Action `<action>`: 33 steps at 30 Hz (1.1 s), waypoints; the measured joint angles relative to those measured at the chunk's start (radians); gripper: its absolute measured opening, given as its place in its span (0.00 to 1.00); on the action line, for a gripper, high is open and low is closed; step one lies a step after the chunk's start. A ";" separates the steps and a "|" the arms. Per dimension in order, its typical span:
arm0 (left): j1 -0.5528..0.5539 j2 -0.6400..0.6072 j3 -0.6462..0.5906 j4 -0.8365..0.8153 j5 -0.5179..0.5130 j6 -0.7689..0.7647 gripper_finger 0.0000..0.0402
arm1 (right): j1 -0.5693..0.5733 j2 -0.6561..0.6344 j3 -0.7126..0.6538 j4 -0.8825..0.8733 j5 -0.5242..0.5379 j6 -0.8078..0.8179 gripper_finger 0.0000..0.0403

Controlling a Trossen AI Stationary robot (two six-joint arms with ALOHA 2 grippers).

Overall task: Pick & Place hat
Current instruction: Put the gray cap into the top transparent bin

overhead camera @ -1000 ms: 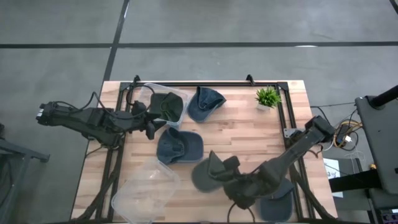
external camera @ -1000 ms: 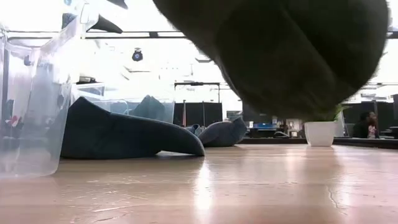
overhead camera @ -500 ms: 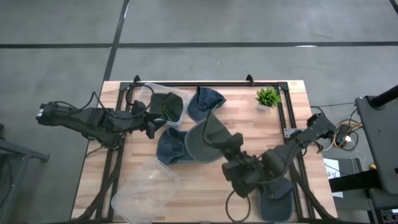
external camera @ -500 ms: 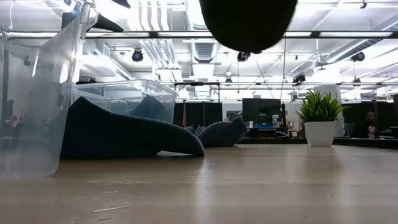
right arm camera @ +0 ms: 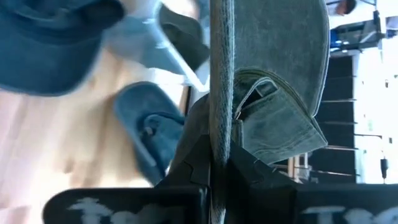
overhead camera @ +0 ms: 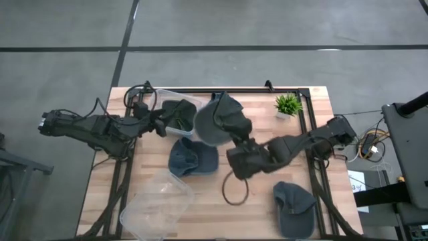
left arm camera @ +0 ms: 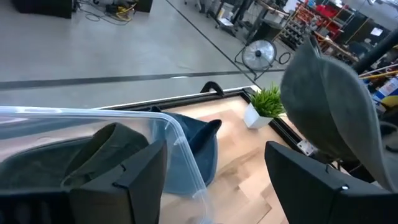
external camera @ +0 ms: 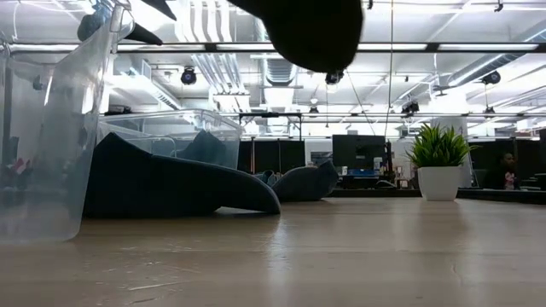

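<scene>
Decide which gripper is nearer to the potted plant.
Right. The right gripper, holding a grey cap, is mid-table, nearer the potted plant. The left gripper sits beyond it at the clear bin.

The grey-green hat (overhead camera: 217,120) hangs in the air above the table, pinched by its crown between my right gripper (right arm camera: 219,163) fingers, brim side pointing toward the clear bin (overhead camera: 175,102) at the table's back left. Another dark green hat (overhead camera: 178,115) already lies inside that bin. A blue hat (overhead camera: 192,156) lies flat mid-table, one more blue hat (overhead camera: 230,102) sits by the back edge, and a slate hat (overhead camera: 294,204) rests near the front right corner
</scene>
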 joint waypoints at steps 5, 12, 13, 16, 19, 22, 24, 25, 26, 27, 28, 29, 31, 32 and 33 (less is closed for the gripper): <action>0.004 -0.002 0.006 0.000 -0.094 0.015 0.66 | -0.079 0.000 0.000 0.206 -0.011 -0.184 0.03; 0.011 -0.030 0.047 0.000 -0.289 0.108 0.66 | -0.168 0.000 0.004 0.338 -0.018 -0.236 0.03; 0.011 -0.038 0.054 0.000 -0.318 0.125 0.66 | -0.180 0.000 0.005 0.351 -0.036 -0.238 0.03; 0.011 -0.060 0.076 0.001 -0.363 0.139 0.66 | -0.211 0.000 0.006 0.371 -0.119 -0.236 0.03; 0.011 -0.070 0.085 0.022 -0.336 0.115 0.66 | -0.231 0.004 0.005 0.390 -0.144 -0.256 0.03; 0.011 -0.068 0.085 0.082 -0.234 0.110 0.66 | -0.240 0.009 0.005 0.464 -0.146 -0.331 0.03; 0.011 -0.055 0.085 0.141 -0.167 0.107 0.66 | -0.245 0.012 0.005 0.508 -0.169 -0.400 0.03; 0.011 -0.048 0.085 0.173 -0.145 0.105 0.66 | -0.249 0.018 0.005 0.537 -0.177 -0.427 0.03; 0.011 -0.042 0.085 0.207 -0.125 0.106 0.66 | -0.252 0.021 0.006 0.562 -0.179 -0.451 0.03; 0.011 -0.035 0.085 0.240 -0.105 0.106 0.66 | -0.256 0.026 0.006 0.570 -0.179 -0.475 0.03; 0.013 -0.028 0.085 0.269 -0.084 0.106 0.66 | -0.261 0.031 0.005 0.576 -0.178 -0.498 0.03; 0.013 -0.024 0.085 0.294 -0.069 0.106 0.66 | -0.265 0.035 0.005 0.582 -0.178 -0.512 0.03; 0.013 -0.016 0.084 0.329 -0.032 0.100 0.66 | -0.275 0.041 0.005 0.586 -0.175 -0.526 0.03; 0.014 -0.015 0.084 0.341 -0.009 0.082 0.66 | -0.277 0.042 0.005 0.587 -0.172 -0.532 0.03; 0.014 -0.016 0.084 0.346 0.011 0.061 0.66 | -0.281 0.042 0.005 0.588 -0.172 -0.541 0.03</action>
